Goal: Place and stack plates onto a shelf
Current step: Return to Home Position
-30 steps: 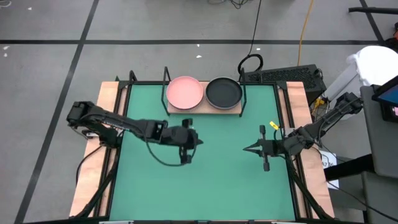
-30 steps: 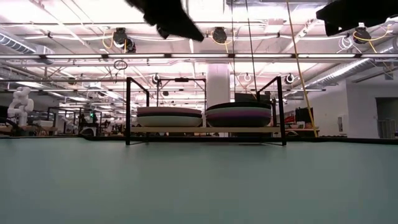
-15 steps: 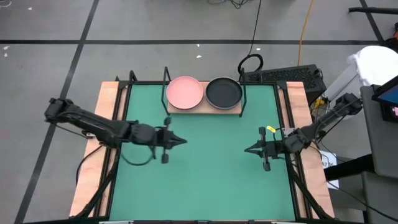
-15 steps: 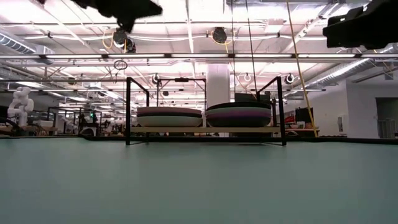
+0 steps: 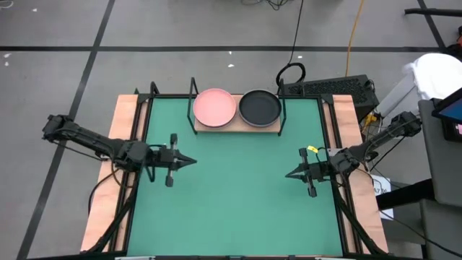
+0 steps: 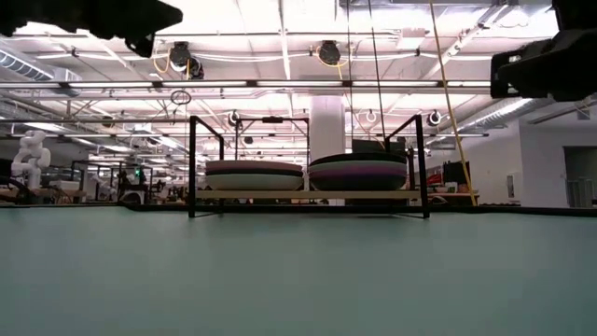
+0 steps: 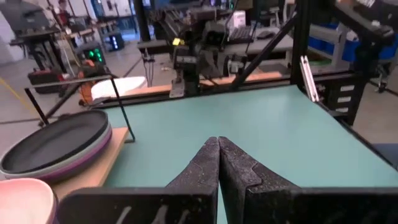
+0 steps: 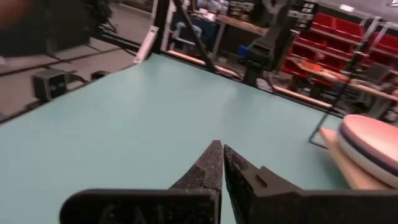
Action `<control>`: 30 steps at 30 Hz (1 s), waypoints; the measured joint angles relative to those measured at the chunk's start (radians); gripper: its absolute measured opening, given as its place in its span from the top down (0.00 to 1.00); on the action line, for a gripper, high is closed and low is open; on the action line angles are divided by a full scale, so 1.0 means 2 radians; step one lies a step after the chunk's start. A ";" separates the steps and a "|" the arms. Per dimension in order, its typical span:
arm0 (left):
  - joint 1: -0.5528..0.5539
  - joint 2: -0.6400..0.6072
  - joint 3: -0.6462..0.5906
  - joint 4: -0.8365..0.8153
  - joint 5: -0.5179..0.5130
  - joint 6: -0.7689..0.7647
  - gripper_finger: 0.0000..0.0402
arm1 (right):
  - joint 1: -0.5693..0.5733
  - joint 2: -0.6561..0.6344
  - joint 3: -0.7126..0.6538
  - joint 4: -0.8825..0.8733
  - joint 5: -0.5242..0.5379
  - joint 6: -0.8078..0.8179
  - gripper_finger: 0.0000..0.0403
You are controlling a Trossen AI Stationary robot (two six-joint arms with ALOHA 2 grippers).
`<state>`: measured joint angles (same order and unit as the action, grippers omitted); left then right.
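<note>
Two stacks of plates sit on the light-wood shelf [image 5: 236, 126] at the table's far edge, inside its black wire frame. The left stack is topped by the salmon pink plate [image 5: 215, 107], the right one by a dark plate [image 5: 260, 107] with purple plates below it [image 6: 358, 175]. My left gripper [image 5: 191, 160] hovers shut and empty over the table's left side, fingers pointing right; its wrist view shows the shut fingertips [image 7: 218, 144]. My right gripper [image 5: 287, 174] hovers shut and empty over the right side, pointing left [image 8: 219, 147].
Green table mat [image 5: 238, 209] lies bare between the arms. Wooden side strips [image 5: 124, 115] flank the table. A keyboard and cables [image 5: 328, 87] sit beyond the far right corner. A white round stool [image 5: 433, 72] is at the right.
My left arm has drawn back toward the table's left edge, away from the shelf, its gripper staying shut and turning level. My right gripper has come down slightly. The plates have not moved.
</note>
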<state>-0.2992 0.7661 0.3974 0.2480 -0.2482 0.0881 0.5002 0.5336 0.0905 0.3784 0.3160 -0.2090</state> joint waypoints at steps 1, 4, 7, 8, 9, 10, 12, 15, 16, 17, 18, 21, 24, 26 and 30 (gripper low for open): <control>0.000 -0.008 -0.005 0.004 0.000 0.000 0.99 | -0.003 -0.003 -0.003 0.001 -0.010 0.001 1.00; 0.000 -0.031 -0.024 0.000 0.000 0.004 0.99 | -0.015 -0.007 -0.011 0.003 -0.029 0.006 1.00; 0.000 -0.049 -0.035 -0.008 0.000 0.006 0.99 | -0.027 -0.013 -0.018 0.002 -0.046 0.008 1.00; 0.000 -0.052 -0.038 -0.009 0.000 0.006 0.99 | -0.031 -0.015 -0.019 0.003 -0.054 0.009 1.00; 0.000 -0.056 -0.042 -0.009 0.000 0.006 0.99 | -0.035 -0.017 -0.020 0.003 -0.056 0.011 1.00; 0.000 -0.058 -0.045 -0.010 0.001 0.006 0.99 | -0.039 -0.018 -0.021 0.003 -0.056 0.013 1.00; 0.000 -0.064 -0.053 -0.009 0.007 0.007 0.99 | -0.045 -0.018 -0.022 0.002 -0.064 0.015 1.00; 0.000 -0.074 -0.068 -0.009 0.010 0.009 0.99 | -0.057 -0.018 -0.022 -0.001 -0.092 0.015 1.00; 0.000 -0.079 -0.074 -0.010 0.010 0.007 0.99 | -0.060 -0.018 -0.022 -0.001 -0.096 0.016 1.00; 0.000 -0.084 -0.078 -0.010 0.010 0.003 0.99 | -0.063 -0.018 -0.023 -0.001 -0.096 0.016 1.00; 0.000 -0.089 -0.083 -0.010 0.010 -0.002 0.99 | -0.066 -0.018 -0.023 -0.002 -0.096 0.016 1.00; 0.000 -0.109 -0.100 -0.009 0.010 -0.006 0.99 | -0.073 -0.018 -0.023 -0.013 -0.096 0.016 1.00; 0.000 -0.129 -0.119 -0.008 0.010 -0.010 0.99 | -0.078 -0.018 -0.023 -0.018 -0.096 0.016 1.00; 0.000 -0.141 -0.132 -0.002 0.010 -0.010 0.99 | -0.081 -0.018 -0.024 -0.018 -0.096 0.014 1.00; 0.000 -0.165 -0.153 0.001 0.010 -0.010 0.99 | -0.087 -0.018 -0.024 -0.019 -0.096 0.012 1.00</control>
<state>-0.2997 0.4368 0.0914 0.2501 -0.2283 0.0677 0.3267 0.4973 0.0429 0.3408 0.1246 -0.1844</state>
